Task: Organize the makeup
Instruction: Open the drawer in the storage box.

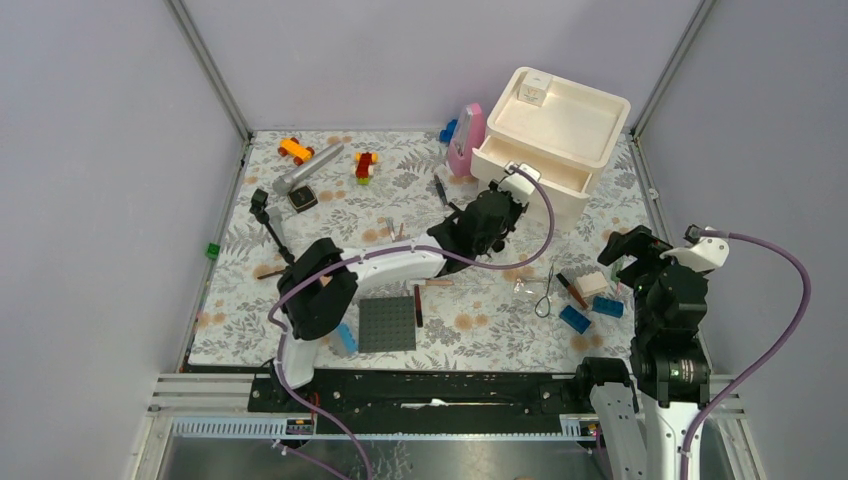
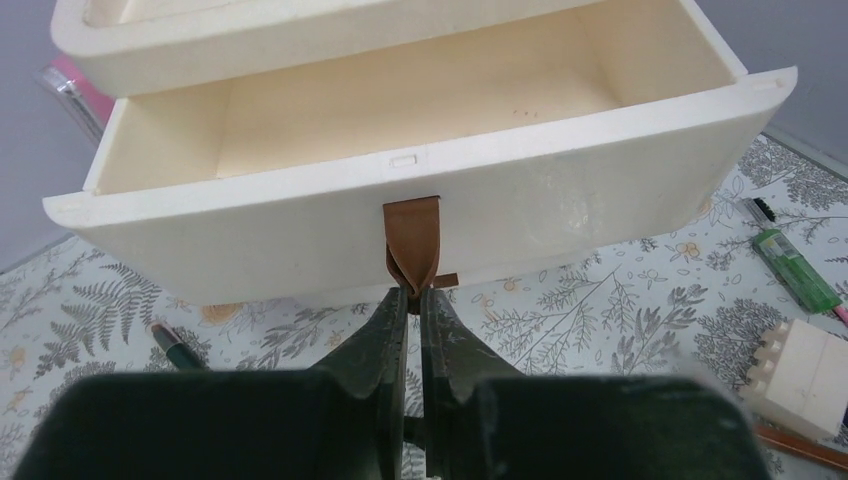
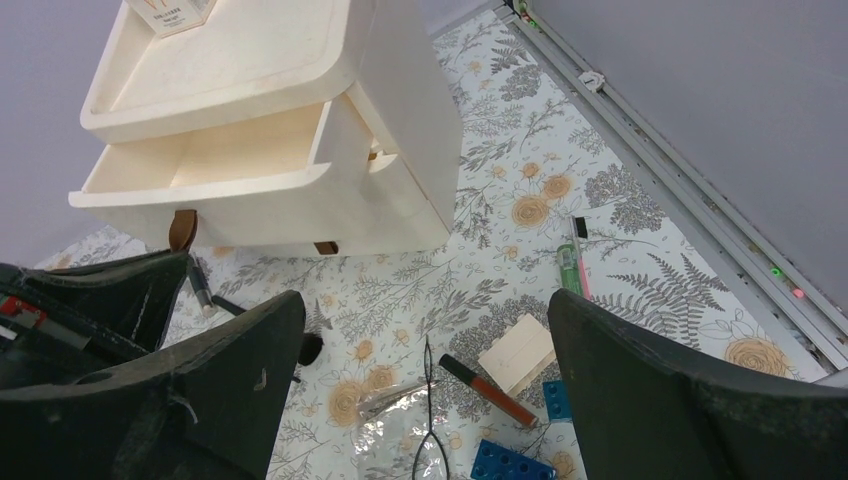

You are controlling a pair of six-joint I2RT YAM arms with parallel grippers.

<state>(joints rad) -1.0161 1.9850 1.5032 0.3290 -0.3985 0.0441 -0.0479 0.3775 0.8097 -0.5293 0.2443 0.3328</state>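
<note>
From above, the left gripper (image 1: 508,192) is near the middle, against the drawer (image 1: 535,172) of the box (image 1: 565,115). The makeup lies loose on the table, with a stick (image 1: 572,290) and a cream toy brick near right among other bricks (image 1: 576,318). The step looks like opening the drawer; nothing is stowed.

On the left wrist, the jaws are pinched tight on the brown tab (image 2: 412,235). The drawer stands out and is empty. Next it should release and back off without nudging the drawer shut.

On the right wrist, the right gripper (image 3: 425,305) is spread wide and empty over the stick and cream toy brick. The bricks and a wire loop (image 3: 428,440) crowd any pick.
</note>
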